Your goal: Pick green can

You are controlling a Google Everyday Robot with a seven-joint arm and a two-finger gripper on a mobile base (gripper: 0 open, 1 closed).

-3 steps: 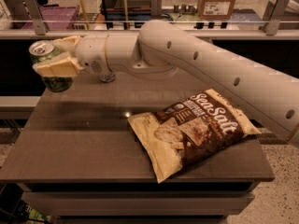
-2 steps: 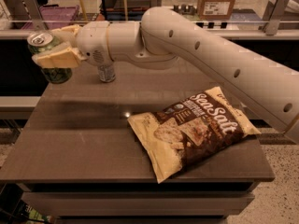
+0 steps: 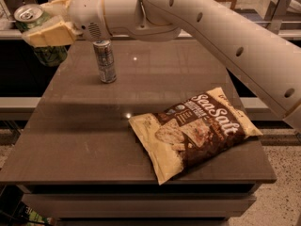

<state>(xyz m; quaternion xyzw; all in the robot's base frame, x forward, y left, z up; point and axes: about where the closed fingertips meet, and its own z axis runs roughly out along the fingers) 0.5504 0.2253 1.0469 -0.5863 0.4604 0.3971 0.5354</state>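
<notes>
Nearest to us is the front edge of the dark brown surface (image 3: 84, 145), with a lower shelf (image 3: 141, 206) of the same unit showing beneath it and speckled floor (image 3: 282, 197) to the right. On the near right part of the surface lies a chip bag (image 3: 197, 131), flat on its back and turned at an angle, cream at the ends and brown in the middle, with "Sea Salt" printed on it; its right end reaches the surface's right edge. The left half of the surface is bare, and we see two small glints of light on it. Further back, toward the far left, a slim silver-grey can (image 3: 104, 60) stands upright, well apart from the bag. Above it the thick white arm (image 3: 225, 36) comes in from the right and crosses the whole far side. At its end, past the far left corner of the surface, is the gripper (image 3: 40, 20); its cream fingers (image 3: 47, 36) are closed around the green can (image 3: 51, 56), pinching it from both sides. The green can is held in the air, tilted a little, its silver top with pull tab facing us and its patterned body hanging below the fingers, touching nothing else. Behind all this the room is dim: a pale ledge (image 3: 9, 29) runs across the back, and a metal frame (image 3: 277, 4) stands at the far right.
</notes>
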